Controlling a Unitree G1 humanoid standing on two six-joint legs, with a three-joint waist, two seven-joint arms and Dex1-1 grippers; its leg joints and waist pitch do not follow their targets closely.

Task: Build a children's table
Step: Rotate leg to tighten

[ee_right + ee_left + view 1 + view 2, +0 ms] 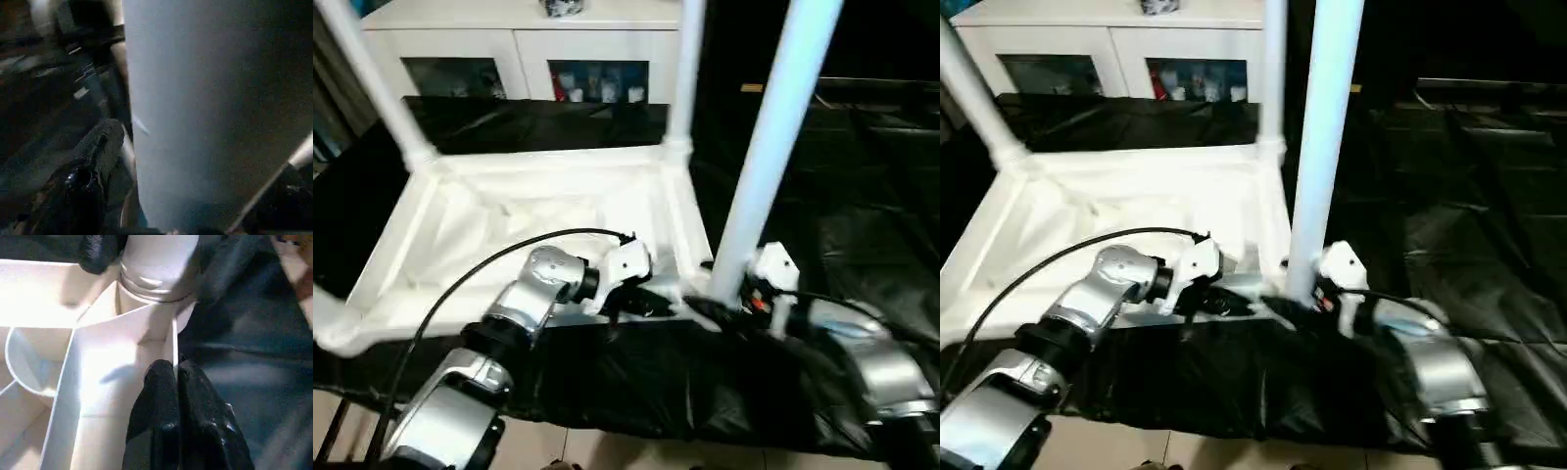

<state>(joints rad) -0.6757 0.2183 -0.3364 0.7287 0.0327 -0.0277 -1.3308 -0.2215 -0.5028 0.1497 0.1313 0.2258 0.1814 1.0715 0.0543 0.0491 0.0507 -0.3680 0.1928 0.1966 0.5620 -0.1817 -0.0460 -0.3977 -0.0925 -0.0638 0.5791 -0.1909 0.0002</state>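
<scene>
The white table top (548, 162) lies upside down on black cloth, ribbed underside facing up. White legs stand in its far-left socket (372, 78) and far-right socket (683, 69). A third leg (773, 137) rises from the near-right corner socket (156, 269). My left gripper (646, 299) is shut on the top's thin near rim (172, 340), just beside that socket; its fingers (161, 396) pinch the rim wall. My right gripper (726, 302) is at the base of the near-right leg (195, 107) but not shut on it. One of its fingers (100, 147) stands just clear of the tube; the other is hidden.
A white cabinet with glass doors (509, 44) stands behind the table top. Black cloth (656, 382) covers the work surface and spreads to the right. Pale floor tiles (607, 455) show at the near edge. A black cable (460, 284) loops over my left forearm.
</scene>
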